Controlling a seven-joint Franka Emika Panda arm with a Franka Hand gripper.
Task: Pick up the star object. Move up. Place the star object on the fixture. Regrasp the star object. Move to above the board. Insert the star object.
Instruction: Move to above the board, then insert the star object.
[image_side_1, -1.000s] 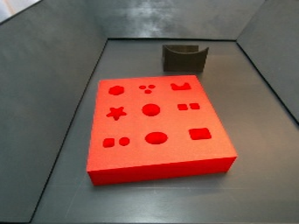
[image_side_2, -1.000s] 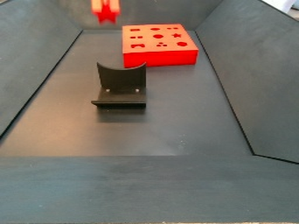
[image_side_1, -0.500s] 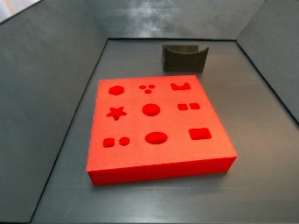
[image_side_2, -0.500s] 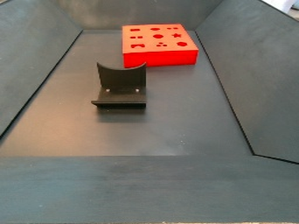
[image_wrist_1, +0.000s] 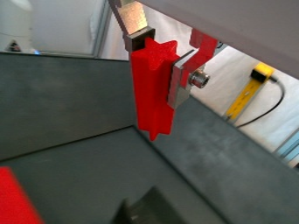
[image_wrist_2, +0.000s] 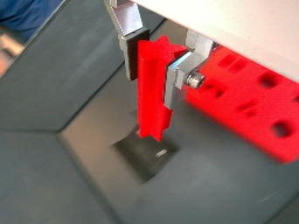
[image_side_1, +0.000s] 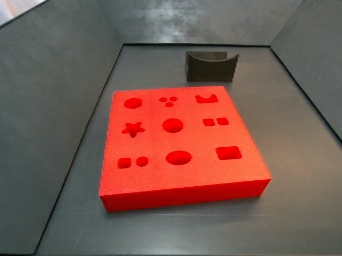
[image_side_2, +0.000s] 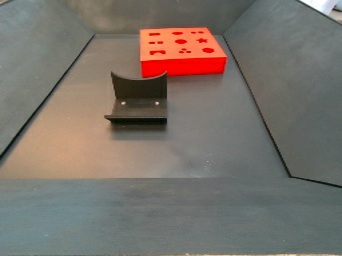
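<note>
Two silver fingers (image_wrist_1: 132, 19) of the claw (image_wrist_2: 158, 59) clamp the star object (image_wrist_1: 152, 87) above the dark floor (image_side_2: 174, 150).

The gripper (image_wrist_2: 156, 54), out of both side views, holds the star object (image_wrist_2: 153, 92) upright, well above the floor. The fixture (image_side_2: 136, 97) stands apart from the board (image_side_2: 183, 50).

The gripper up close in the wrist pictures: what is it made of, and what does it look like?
In both wrist views the gripper has two flat silver metal fingers, thin plates hanging from a pale body. One finger carries a round silver bolt head on its outer side. A yellow strip with dark marks and a black cable show behind it. The arm itself is out of both side views.
</note>
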